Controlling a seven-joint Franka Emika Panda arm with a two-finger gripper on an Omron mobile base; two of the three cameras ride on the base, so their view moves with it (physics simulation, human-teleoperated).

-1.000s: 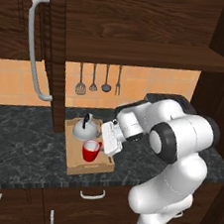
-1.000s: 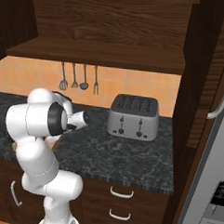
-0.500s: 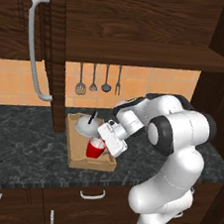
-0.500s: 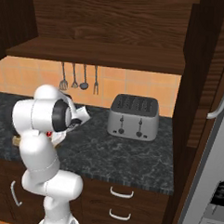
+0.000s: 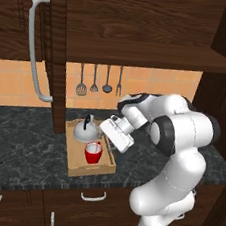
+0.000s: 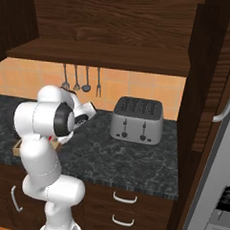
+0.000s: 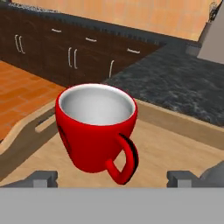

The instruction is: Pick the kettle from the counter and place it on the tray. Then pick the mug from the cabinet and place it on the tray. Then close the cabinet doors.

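in the hand view the claw (image 7: pixel 112 177) stands wide apart with nothing between its two dark tips, one low at either side, and the red mug (image 7: pixel 96 129) sits upright just beyond them on the wooden tray (image 7: pixel 183 148), its pale inside showing and its handle turned toward the camera. past the tray's far rim lies the dark marbled worktop (image 7: pixel 175 81), then brown lower drawers with silver pulls (further off, an orange wood floor). from the left base view the arm bends down over the tray (image 5: pixel 77 167), its white hand just beside the mug (image 5: pixel 93 153) and a little above it, not touching as far as can be told. the mug stands in the near half of the tray, the kettle (image 5: pixel 87 131) in the far half, the two close but apart; the tray rests on the worktop (image 5: pixel 14 147) below the open cabinet. a tall door (image 5: pixel 52 51) with a curved silver handle stands swung out at the left, and the cabinet shelf (image 5: pixel 148 54) runs above. on the orange tiled wall behind hang four utensils (image 5: pixel 95 80). in the right base view a silver toaster (image 6: pixel 137 120) sits on the worktop well to the arm's right.
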